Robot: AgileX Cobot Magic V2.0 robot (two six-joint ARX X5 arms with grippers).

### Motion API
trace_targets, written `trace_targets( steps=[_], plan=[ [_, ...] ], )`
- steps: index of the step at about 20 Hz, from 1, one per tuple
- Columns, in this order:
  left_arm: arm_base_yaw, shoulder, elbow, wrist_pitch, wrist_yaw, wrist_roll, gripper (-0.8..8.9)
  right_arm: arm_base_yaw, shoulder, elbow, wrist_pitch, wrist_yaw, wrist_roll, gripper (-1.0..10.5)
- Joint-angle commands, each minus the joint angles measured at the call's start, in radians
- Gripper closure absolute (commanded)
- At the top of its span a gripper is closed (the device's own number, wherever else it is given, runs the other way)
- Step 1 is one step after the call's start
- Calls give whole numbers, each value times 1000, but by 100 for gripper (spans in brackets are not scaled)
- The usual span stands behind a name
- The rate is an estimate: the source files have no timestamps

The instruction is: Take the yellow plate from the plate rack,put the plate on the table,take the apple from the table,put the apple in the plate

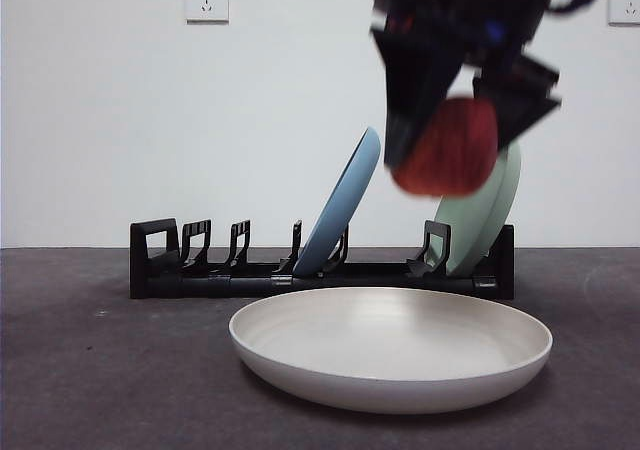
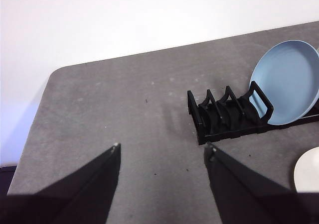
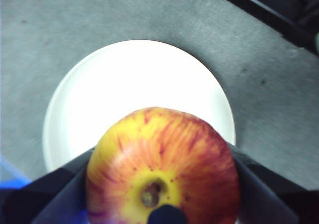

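One yellow plate (image 1: 390,350), cream in tone, lies flat on the dark grey counter (image 1: 100,370) just in front of one black plate rack (image 1: 320,270). Two plates stand tilted in the rack's slots: one light blue plate (image 1: 345,205) near the middle and one pale green plate (image 1: 485,210) at the end. One apple (image 1: 447,147), red with yellow-orange streaks, hangs in the air above the yellow plate, clear of it, clamped between the two black jaws of the right hand (image 1: 455,120); the right wrist view shows the plate directly beneath the fruit. The left hand (image 2: 162,157) hovers over bare counter beside the rack's empty end, its two jaws spread wide and holding nothing.
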Motion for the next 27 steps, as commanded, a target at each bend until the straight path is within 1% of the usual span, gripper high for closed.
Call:
trace_targets(
  steps=[1,5,7,8,11,14,15,17,18,19,21,27],
  plan=[
    [2,-3,-4,9,0,-10,531,3,24,-80,111,-3,40,955],
    [2,-3,-4,9,1,-12,531,16,116,-106,179,-10,48,955],
    [2,-3,-4,9,1,-14,531,30,172,-106,224,-48,50,955],
    [2,-3,-4,9,1,-13,531,36,196,-106,237,-47,50,955],
    [2,-3,-4,7,2,-13,531,49,246,-106,232,-47,50,953],
    [2,-3,-4,3,2,-13,531,50,254,-106,227,-47,49,941],
    [2,-3,-4,2,2,-13,531,50,254,-106,227,-46,49,918],
    [2,-3,-4,2,2,-13,531,53,254,-106,220,-46,49,780],
    [2,-3,-4,3,2,-14,531,53,254,-106,211,-46,49,673],
    [2,-3,-4,3,2,-14,531,53,254,-106,200,-46,49,601],
    [2,-3,-4,4,3,-13,531,53,254,-106,182,-46,49,506],
    [2,-3,-4,4,3,-14,531,53,254,-106,173,-46,48,486]
  ],
)
